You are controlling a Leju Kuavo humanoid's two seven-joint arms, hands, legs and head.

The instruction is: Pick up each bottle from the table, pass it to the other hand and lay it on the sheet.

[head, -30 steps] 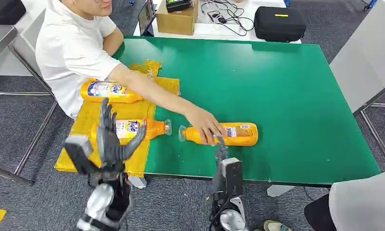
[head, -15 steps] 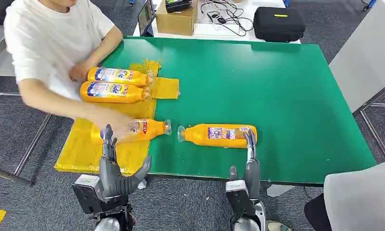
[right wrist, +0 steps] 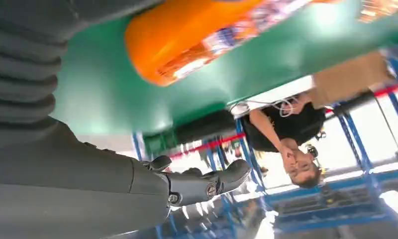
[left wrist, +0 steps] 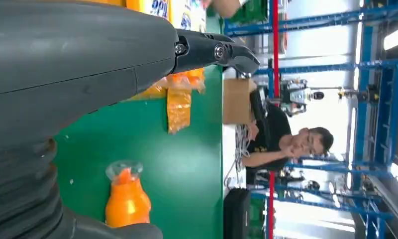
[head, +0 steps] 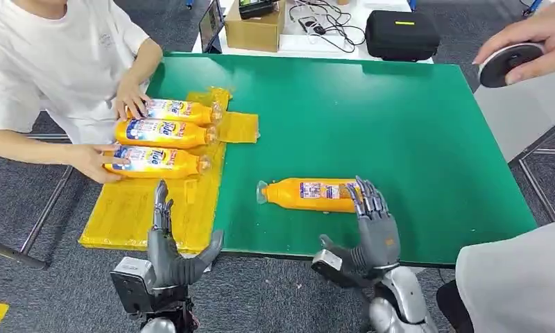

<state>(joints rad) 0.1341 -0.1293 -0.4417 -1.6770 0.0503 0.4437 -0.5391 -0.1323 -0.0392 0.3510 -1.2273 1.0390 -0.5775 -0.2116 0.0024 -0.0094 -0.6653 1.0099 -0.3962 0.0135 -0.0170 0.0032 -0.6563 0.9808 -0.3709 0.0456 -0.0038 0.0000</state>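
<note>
— So, what are the robot hands doing?

— Right robot hand (head: 369, 229) is at about 5 o'clock in the head view, fingers spread and raised, their tips at the base end of an orange bottle (head: 309, 194). It grasps nothing. Whether the tips actually touch the bottle, I cannot tell. Left robot hand (head: 169, 251) is at 7 o'clock, released, fingers apart and pointing up, holding nothing.

— Where is that bottle?

— Lying on its side on the green counter (head: 372, 118), cap pointing toward 9 o'clock, just beside the yellow sheet (head: 129, 215) but not on it.

— Anything else nearby?

— Three more orange bottles (head: 160, 132) lie side by side on the sheet toward 10 o'clock. A person in a white shirt (head: 60, 55) has a hand on the farthest and another on the nearest. At 2 o'clock another person's hand (head: 531, 41) holds a round dark object.

— And the room?

— Grey carpet; beyond the counter, a cardboard box (head: 255, 29) and a black case (head: 403, 33) on a white table.
</note>
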